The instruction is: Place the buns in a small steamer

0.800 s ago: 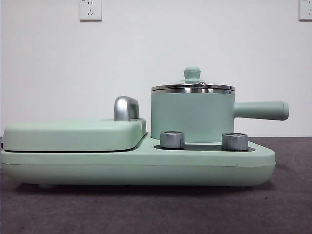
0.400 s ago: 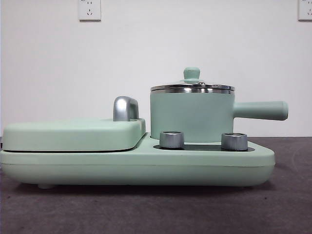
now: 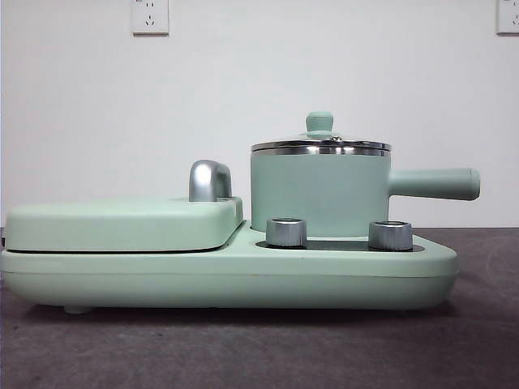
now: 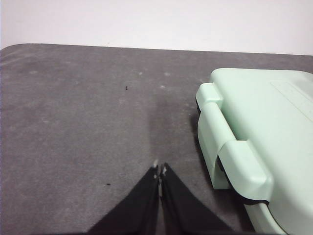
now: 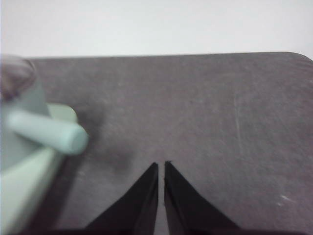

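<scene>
The small steamer (image 3: pixel 320 190), a mint-green pot with a side handle (image 3: pixel 434 184), stands on the right half of a mint-green cooker base (image 3: pixel 227 275). Its steel-rimmed lid with a green knob (image 3: pixel 319 123) is on. The buns are not in view. My left gripper (image 4: pixel 159 169) is shut and empty over bare grey table, beside the cooker's hinged end (image 4: pixel 244 147). My right gripper (image 5: pixel 161 165) is shut and empty over the table, beside the steamer's handle (image 5: pixel 49 131). Neither gripper shows in the front view.
A flat mint-green griddle lid (image 3: pixel 122 223) with a chrome handle (image 3: pixel 209 180) covers the cooker's left half. Two steel knobs (image 3: pixel 286 232) (image 3: pixel 390 235) stand in front of the pot. Dark grey table (image 3: pixel 259 348) lies in front. Wall sockets (image 3: pixel 150 16) are behind.
</scene>
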You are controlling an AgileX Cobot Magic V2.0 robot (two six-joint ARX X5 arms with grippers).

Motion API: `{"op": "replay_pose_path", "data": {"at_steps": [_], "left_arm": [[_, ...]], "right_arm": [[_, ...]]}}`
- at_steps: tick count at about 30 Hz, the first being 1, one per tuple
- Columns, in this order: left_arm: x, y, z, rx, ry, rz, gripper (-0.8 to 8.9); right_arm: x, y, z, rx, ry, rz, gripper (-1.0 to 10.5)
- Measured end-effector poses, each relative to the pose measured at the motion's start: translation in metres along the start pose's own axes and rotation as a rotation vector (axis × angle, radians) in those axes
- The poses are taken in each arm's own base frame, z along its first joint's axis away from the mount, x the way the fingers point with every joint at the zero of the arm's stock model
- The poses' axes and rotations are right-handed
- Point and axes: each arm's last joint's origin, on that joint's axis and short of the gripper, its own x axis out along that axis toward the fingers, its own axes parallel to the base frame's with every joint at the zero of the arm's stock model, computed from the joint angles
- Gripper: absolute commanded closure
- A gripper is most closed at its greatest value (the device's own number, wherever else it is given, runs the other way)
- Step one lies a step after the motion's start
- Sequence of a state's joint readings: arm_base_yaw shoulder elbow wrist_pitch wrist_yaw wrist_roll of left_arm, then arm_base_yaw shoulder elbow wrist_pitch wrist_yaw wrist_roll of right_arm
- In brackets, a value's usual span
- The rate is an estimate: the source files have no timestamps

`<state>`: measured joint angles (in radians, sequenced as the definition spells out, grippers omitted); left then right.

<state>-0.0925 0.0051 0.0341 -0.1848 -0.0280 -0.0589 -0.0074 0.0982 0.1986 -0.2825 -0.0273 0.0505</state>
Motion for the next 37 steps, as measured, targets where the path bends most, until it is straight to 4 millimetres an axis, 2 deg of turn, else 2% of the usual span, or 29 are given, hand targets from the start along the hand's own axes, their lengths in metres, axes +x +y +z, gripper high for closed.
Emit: {"op": "replay_pose_path", "data": {"at_steps": [3, 10, 37], "left_arm": [[0.000, 0.000, 0.000, 0.000, 0.000, 0.000, 8.07], [0.000, 0.000, 0.000, 0.000, 0.000, 0.000, 8.07], [0.000, 0.000, 0.000, 0.000, 0.000, 0.000, 8.07]], "right_arm": [[0.005, -0.001, -0.018, -0.027, -0.004, -0.005, 9.3], [0.011, -0.004, -0.039, -0.047, 0.019, -0.051, 9.3], [0.013, -0.004, -0.041, -0.048, -0.029, -0.053, 9.3]]}}
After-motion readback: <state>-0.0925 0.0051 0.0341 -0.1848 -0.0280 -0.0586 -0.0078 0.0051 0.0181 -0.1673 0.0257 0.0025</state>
